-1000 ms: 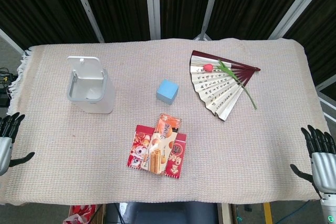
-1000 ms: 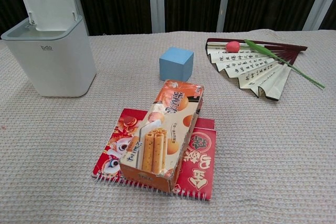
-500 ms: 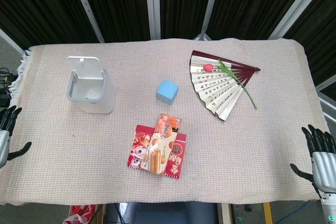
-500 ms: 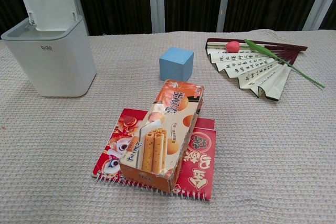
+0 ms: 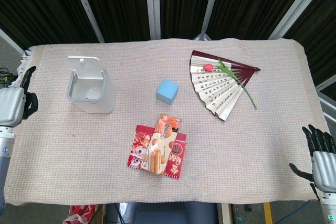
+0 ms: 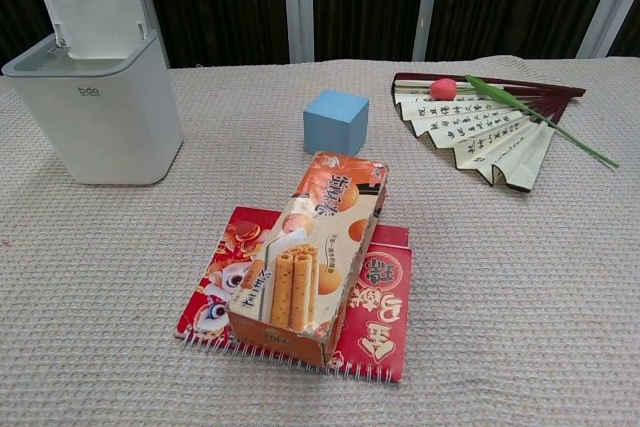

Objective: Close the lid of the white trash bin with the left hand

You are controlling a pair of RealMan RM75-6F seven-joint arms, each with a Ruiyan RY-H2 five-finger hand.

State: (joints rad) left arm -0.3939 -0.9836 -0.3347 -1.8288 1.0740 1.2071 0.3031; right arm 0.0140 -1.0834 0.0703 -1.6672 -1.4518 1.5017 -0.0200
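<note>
The white trash bin (image 5: 93,94) (image 6: 100,107) stands at the table's left side. Its lid (image 5: 86,67) (image 6: 92,4) is flipped up at the back, leaving the top uncovered. My left hand (image 5: 14,102) hovers at the table's left edge, to the left of the bin and apart from it, holding nothing; its fingers point toward the back. My right hand (image 5: 321,156) sits off the table's near right corner, fingers apart and empty. The chest view shows neither hand.
A blue cube (image 5: 167,91) lies mid-table. A snack box (image 5: 160,143) rests on a red booklet (image 5: 176,161) near the front. An unfolded paper fan (image 5: 220,83) with a red flower (image 5: 208,67) lies at the back right.
My left hand has risen from the near left corner and moved farther up along the left edge, level with the bin. The right hand stayed put.
</note>
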